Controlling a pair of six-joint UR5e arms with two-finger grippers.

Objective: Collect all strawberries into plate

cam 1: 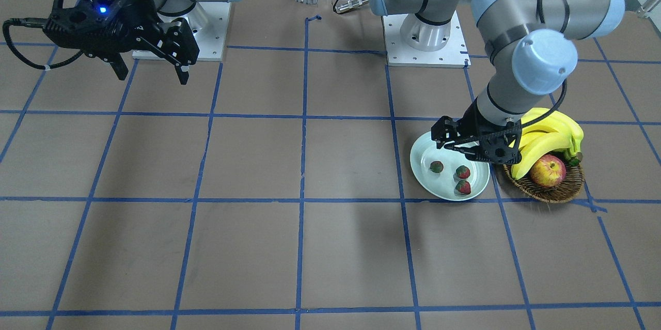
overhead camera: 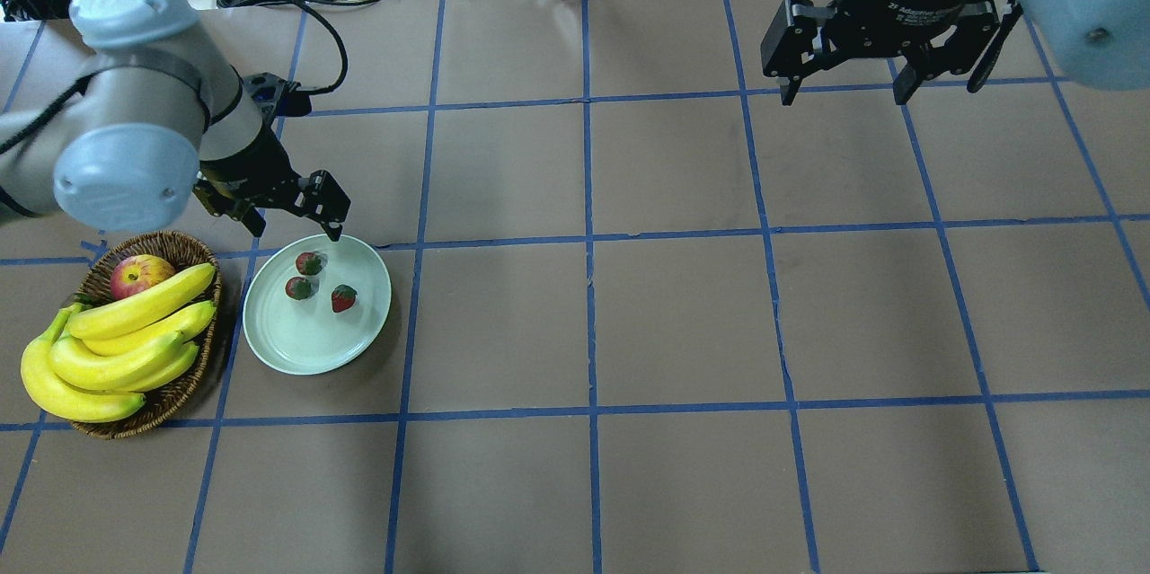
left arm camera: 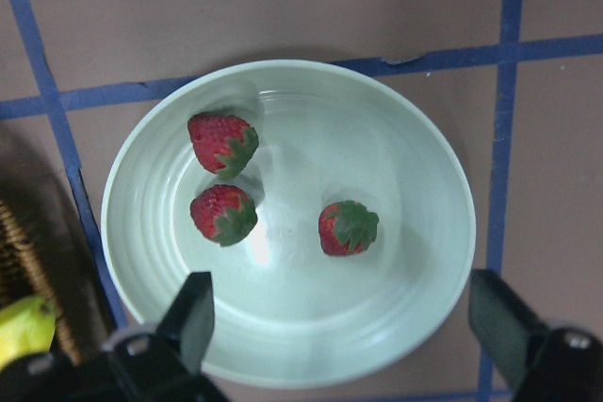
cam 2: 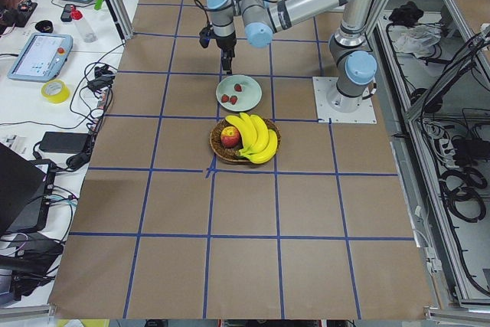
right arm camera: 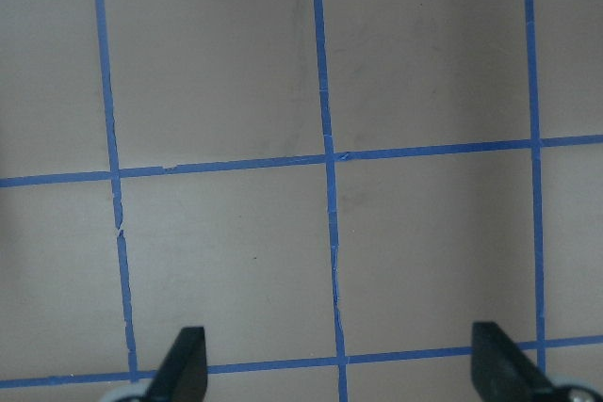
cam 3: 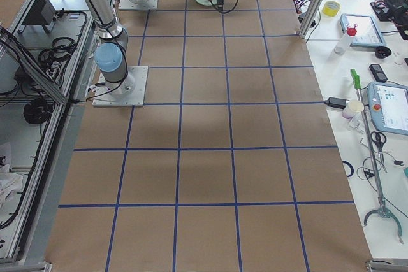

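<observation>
Red, bumpy strawberries [left arm camera: 223, 141] [left arm camera: 224, 215] [left arm camera: 348, 228] with green leafy caps lay apart from one another on the round, glossy mint plate [left arm camera: 396, 167]. My left end effector [overhead camera: 295, 226] hung spread wide over its rim. My right end effector [overhead camera: 844, 96] hung spread too, well apart over the papered bench [overhead camera: 683, 322].

The plate [left arm camera: 400, 185] is glossy and smooth, the basket [overhead camera: 169, 401] rough wicker, the table [overhead camera: 674, 313] matt.
</observation>
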